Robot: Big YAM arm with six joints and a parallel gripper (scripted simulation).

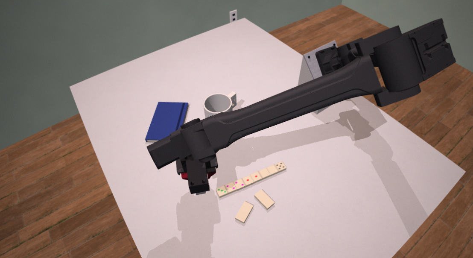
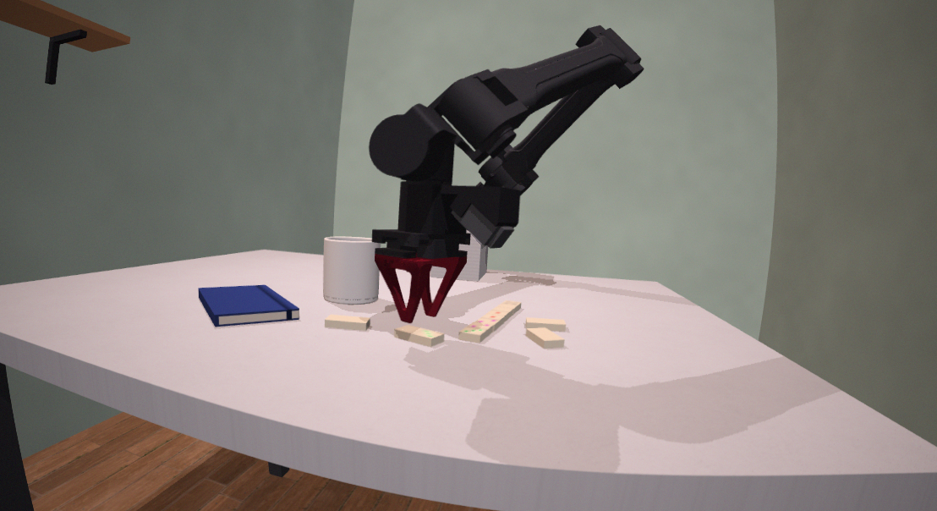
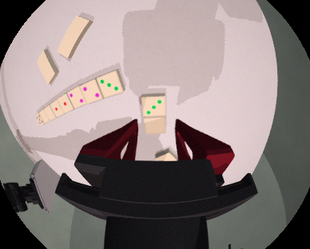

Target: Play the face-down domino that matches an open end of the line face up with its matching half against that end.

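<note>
The line (image 1: 251, 178) (image 2: 491, 321) (image 3: 74, 98) lies flat and face up, with green three at one end and dark five at the other. A loose domino (image 2: 419, 336) (image 3: 153, 107) lies face up beside the three end, apart and angled; it shows green three and blank. It is hidden in the top view. Two face-down dominoes lie on the line's other side, one (image 1: 244, 212) (image 2: 545, 337) (image 3: 74, 37) and another (image 1: 264, 199) (image 2: 545, 324) (image 3: 48, 66). A third face-down domino (image 2: 347, 321) (image 3: 165, 156) is partly hidden in the wrist view. My gripper (image 2: 419, 317) (image 3: 156, 124) is part-open and empty, low above the loose domino's blank end.
A white mug (image 1: 211, 105) (image 2: 350, 271) stands beyond the third face-down domino. A blue notebook (image 1: 165, 120) (image 2: 248, 303) lies beside the mug. The arm spans above the table from its base and hides part of it in the top view.
</note>
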